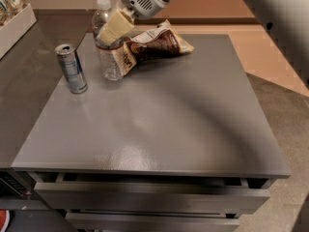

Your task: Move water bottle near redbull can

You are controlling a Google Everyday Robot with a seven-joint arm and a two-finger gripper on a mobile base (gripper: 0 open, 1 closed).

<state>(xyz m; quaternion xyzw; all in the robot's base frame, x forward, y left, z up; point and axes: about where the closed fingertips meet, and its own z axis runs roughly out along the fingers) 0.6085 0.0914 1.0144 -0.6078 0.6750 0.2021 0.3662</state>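
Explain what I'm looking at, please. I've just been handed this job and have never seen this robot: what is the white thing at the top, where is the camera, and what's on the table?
You have one camera view, looking down at a grey table with drawers under its front edge. Where the camera is mounted is not known. The white thing at the top is the robot's right arm. It ends in a gripper with two cream fingers, closed on the upper part of the water bottle, which it holds upright at the back left of the table. To the left of the bottle, not touching it, stands the redbull can. A brown snack bag lies just behind the bottle. A white box sits at the far left edge.
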